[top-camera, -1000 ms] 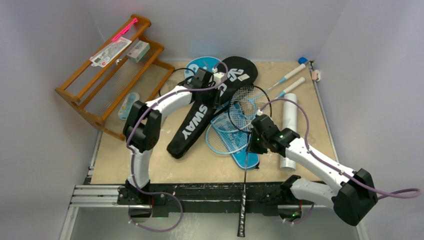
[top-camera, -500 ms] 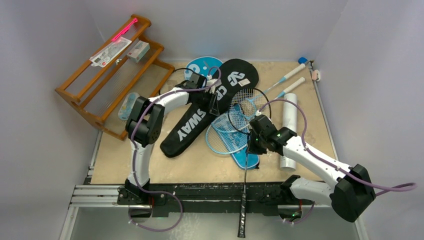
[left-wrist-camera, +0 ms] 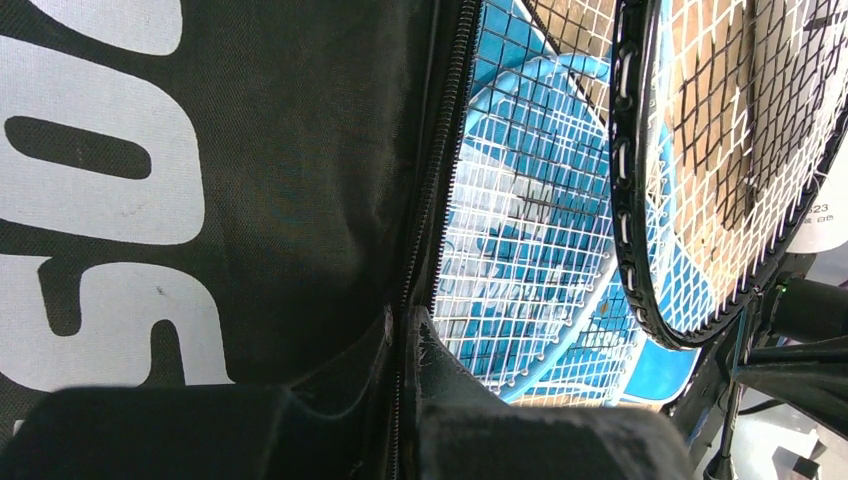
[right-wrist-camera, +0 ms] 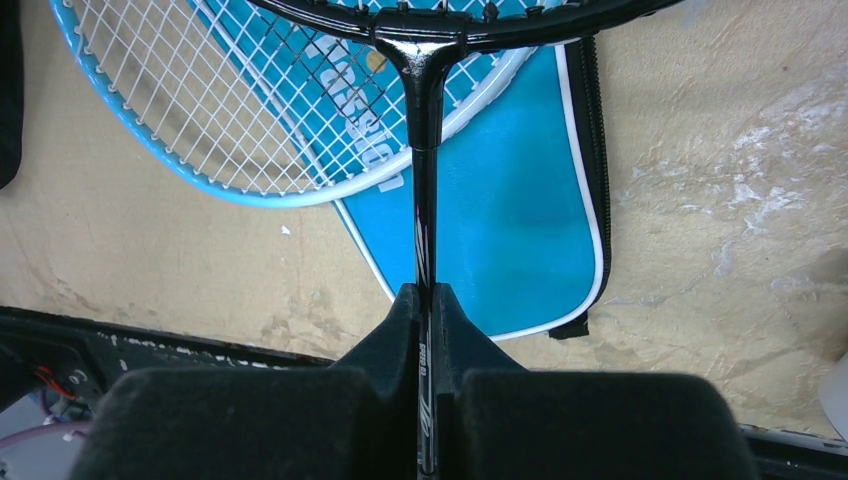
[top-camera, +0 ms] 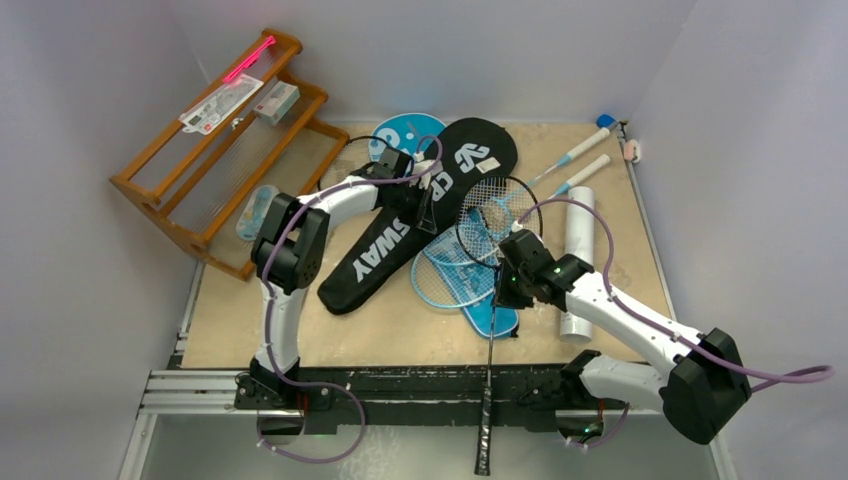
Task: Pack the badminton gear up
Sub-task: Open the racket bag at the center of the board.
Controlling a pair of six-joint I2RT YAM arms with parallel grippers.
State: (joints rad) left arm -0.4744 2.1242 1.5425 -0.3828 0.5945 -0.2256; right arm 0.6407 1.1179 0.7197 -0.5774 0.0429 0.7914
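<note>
Tan tabletop (top-camera: 290, 335) held the gear mid-table. Left gripper (left-wrist-camera: 406, 325) was pinched closed on the zipper edge of the black cover (left-wrist-camera: 280, 200). Right gripper (right-wrist-camera: 425, 298) clamped the black racket (right-wrist-camera: 424, 150) by its shaft, above the blue cover (right-wrist-camera: 500, 220).

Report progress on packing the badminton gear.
Done: nothing packed yet. In hand: the left gripper pinches the zipper edge of the black cover; the right gripper clamps the shaft of the black racket, outside any cover. Left: that racket, the two light-blue rackets over the blue cover, and the white tube are unpacked.
</note>
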